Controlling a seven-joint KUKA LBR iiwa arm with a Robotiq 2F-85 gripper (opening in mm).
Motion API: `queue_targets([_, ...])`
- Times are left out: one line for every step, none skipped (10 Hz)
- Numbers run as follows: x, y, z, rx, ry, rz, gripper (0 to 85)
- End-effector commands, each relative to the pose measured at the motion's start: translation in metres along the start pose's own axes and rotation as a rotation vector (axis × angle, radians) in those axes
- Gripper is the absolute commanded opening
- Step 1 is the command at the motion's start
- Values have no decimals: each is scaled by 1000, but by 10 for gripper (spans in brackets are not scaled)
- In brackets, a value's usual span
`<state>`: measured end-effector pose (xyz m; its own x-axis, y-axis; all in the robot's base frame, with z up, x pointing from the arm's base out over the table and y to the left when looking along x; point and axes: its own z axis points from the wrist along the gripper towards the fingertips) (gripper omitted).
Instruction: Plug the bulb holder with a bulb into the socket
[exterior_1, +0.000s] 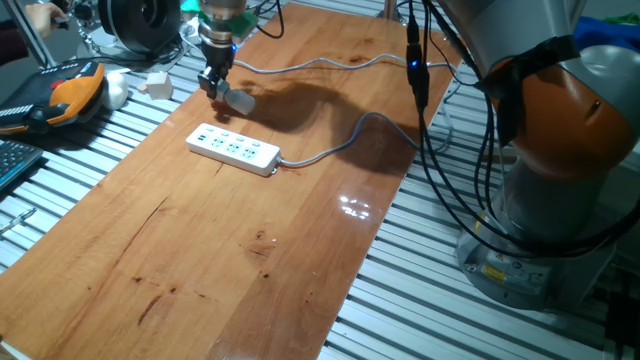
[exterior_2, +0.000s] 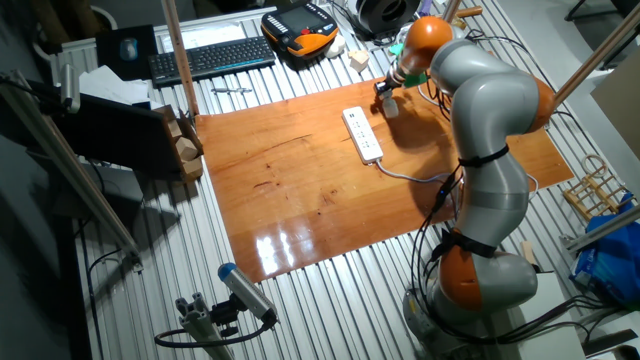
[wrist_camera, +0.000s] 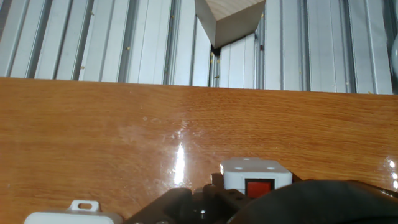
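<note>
Right now your bulb holder with a bulb (exterior_1: 236, 99) sits in the gripper (exterior_1: 214, 88), lifted off the wooden board (exterior_1: 250, 230) near its far edge. You can see in one fixed view that the bulb end sticks out to the side of the fingers while the holder's white body is pinched between them, so the jaws are closed down to the width of the holder. From the hand view you get the holder's white end face with its red spot (wrist_camera: 255, 185) right at the bottom of the picture, framed by the dark gripper body.

Your socket (exterior_1: 233, 148) lies flat on the board, a little nearer the camera than the gripper in that fixed view and apart from the holder; nothing is plugged into it. Its grey cable (exterior_1: 340, 143) runs off the end toward the robot's base. In the hand view only a white corner of the socket (wrist_camera: 65, 215) shows at the bottom left edge.

Beyond the board's edge you have the ribbed metal table (wrist_camera: 93, 37), and on it a pale wooden block (wrist_camera: 230, 18) seen from the hand camera. The other fixed view shows you the arm (exterior_2: 480, 110) bent over the board with the gripper (exterior_2: 385, 98) just past the far end of the socket (exterior_2: 362, 134). A keyboard (exterior_2: 212, 57) and an orange-and-black pendant (exterior_2: 300, 25) rest on the table further off.
</note>
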<state>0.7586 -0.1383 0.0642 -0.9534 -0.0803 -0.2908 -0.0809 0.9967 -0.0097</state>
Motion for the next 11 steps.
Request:
queue_targets([-1, 0, -2, 1, 5, 4, 0])
queue_targets([-3, 0, -7, 1, 15, 10, 0])
queue_targets([-4, 0, -12, 1, 25, 16, 0])
queue_targets([-6, -1, -19, -3, 43, 29, 0])
queue_targets([-7, 0, -27, -14, 58, 45, 0])
queue_targets([-8, 2, -37, -13, 75, 57, 0])
queue_targets([-7, 7, -48, -4, 93, 73, 0])
queue_targets([-4, 15, -58, 4, 109, 99, 0])
queue_targets([-1, 21, -66, 9, 115, 123, 0])
queue_targets([1, 26, -75, 14, 121, 142, 0])
queue_targets([3, 34, -85, 13, 135, 173, 0])
